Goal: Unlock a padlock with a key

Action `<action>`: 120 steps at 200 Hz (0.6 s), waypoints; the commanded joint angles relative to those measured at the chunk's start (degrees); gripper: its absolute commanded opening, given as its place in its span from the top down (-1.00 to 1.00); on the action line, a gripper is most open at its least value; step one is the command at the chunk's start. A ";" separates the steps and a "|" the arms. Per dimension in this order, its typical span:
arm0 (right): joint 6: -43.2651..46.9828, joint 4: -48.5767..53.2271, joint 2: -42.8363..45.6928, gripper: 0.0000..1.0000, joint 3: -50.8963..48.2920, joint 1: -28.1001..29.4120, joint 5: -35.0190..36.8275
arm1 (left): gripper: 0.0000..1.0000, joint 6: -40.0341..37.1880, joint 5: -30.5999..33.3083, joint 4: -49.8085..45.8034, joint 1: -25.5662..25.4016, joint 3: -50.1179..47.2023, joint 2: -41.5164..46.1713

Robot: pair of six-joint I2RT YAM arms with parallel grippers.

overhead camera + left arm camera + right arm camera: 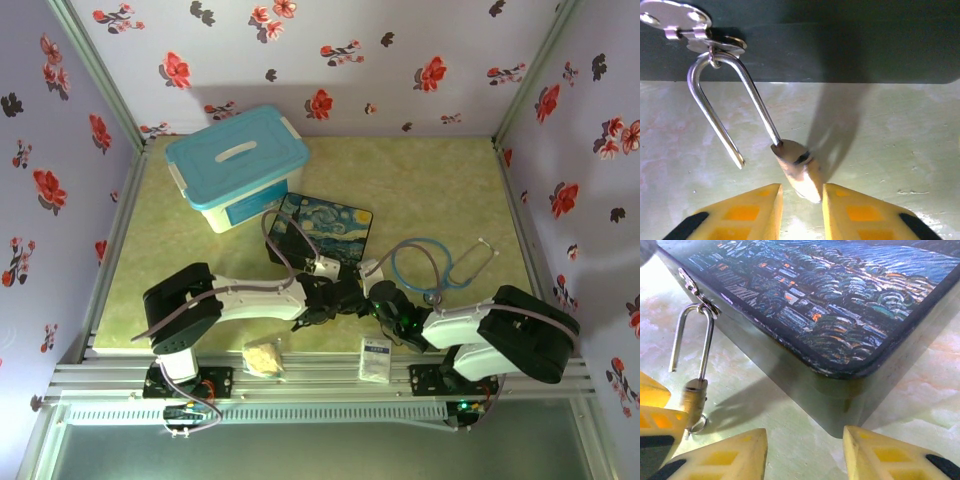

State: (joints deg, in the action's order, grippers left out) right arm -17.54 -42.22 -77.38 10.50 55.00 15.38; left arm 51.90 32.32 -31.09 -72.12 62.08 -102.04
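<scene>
Padlock (796, 167) hung by open shackle (756, 102) from hasp (695, 287) of painted tin box (322, 228), mid-surface, toward near edge; one shackle leg seen out of body; left end effector (800, 192) fingers parted, padlock body between, no clamp seen; right end effector (804, 440) spread apart, nothing held; small ring (699, 424) seen under body.

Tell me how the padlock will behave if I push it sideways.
The padlock will probably pivot, not slide: its shackle is threaded through the hasp of the tin box. One shackle end is free, so pulling might unhook it. Small metal body: likely rigid, dense, perhaps slippery.
</scene>
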 commanded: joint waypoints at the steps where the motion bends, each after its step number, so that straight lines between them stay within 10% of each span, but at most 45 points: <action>1: -1.53 0.25 -0.22 0.10 1.19 -0.49 1.28 | 0.45 -0.22 -0.05 1.92 0.20 -1.36 2.03; 65: -7.07 5.34 6.50 -0.16 2.22 -0.43 0.37 | 0.24 -1.85 -3.90 9.49 2.30 -8.08 15.86; 120: -17.20 9.20 5.61 -0.32 6.68 -0.24 -4.54 | -0.52 -0.56 -11.55 23.88 9.95 -24.92 37.88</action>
State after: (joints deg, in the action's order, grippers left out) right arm -28.16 -33.69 -69.34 15.09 54.85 12.82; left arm 50.35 25.21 -14.85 -65.08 43.68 -68.90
